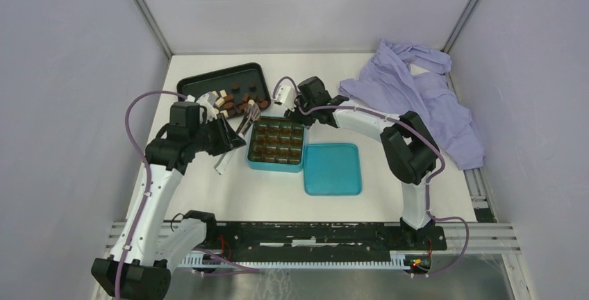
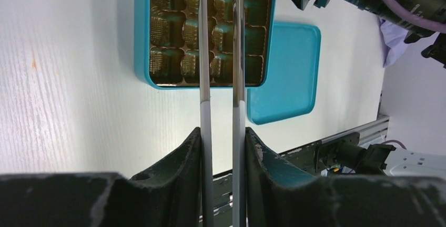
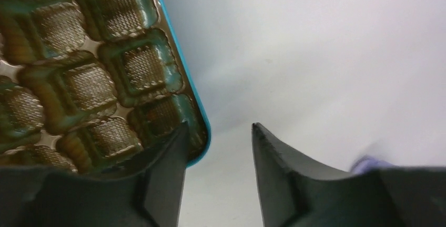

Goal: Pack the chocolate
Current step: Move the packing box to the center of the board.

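Observation:
Chocolate pieces (image 1: 233, 98), dark brown, tan and cream, lie on a black tray (image 1: 201, 81) at the back left. The teal box (image 1: 276, 167) with its brown grid insert sits in the middle; the cells I can see hold nothing. My left gripper (image 1: 226, 137) is shut on metal tongs (image 1: 246, 121), whose tips reach the gap between tray and box. In the left wrist view the tongs (image 2: 204, 53) run up over the box (image 2: 141, 38), tips out of frame. My right gripper (image 1: 292, 109) is open at the box's far right corner (image 3: 202, 122), one finger over the insert, one outside.
The teal lid (image 1: 333, 169) lies flat to the right of the box and also shows in the left wrist view (image 2: 286, 74). A crumpled purple cloth (image 1: 417, 92) covers the back right. White walls enclose the table on three sides.

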